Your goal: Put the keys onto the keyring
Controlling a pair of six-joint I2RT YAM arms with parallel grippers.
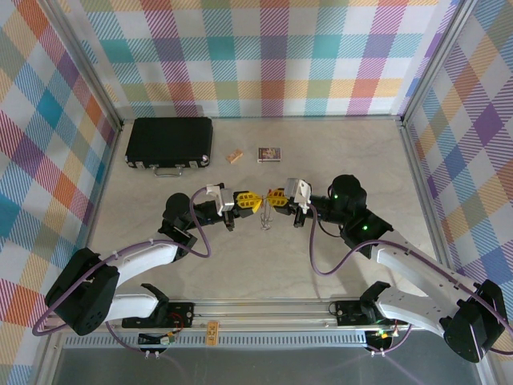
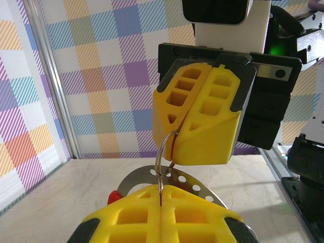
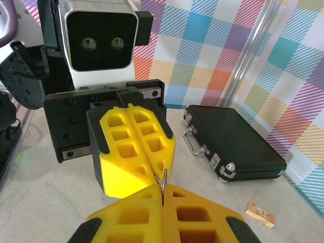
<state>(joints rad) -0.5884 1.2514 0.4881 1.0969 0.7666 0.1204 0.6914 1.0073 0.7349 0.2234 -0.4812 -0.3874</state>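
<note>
The keyring (image 2: 160, 152) is a thin grey metal ring held upright above the table between both grippers. My left gripper (image 2: 162, 196) is shut on its lower edge, the yellow fingers (image 2: 192, 215) pressed together. Facing it, my right gripper (image 2: 175, 148) is shut on the ring's upper edge. A flat curved metal strip with holes (image 2: 200, 186) and a red end (image 2: 115, 195) hangs on the ring; it looks like the key. In the right wrist view, my right gripper (image 3: 163, 195) and left gripper (image 3: 161, 171) meet tip to tip on the ring (image 3: 163, 178). From above, the grippers (image 1: 252, 200) (image 1: 273, 198) meet mid-table, with the ring (image 1: 263, 215) dangling below.
A black case (image 1: 169, 142) (image 3: 234, 148) lies at the back left. A small tan block (image 1: 233, 156) (image 3: 260, 213) and a printed card (image 1: 269, 152) lie near it. Plaid walls with metal posts close the table on three sides.
</note>
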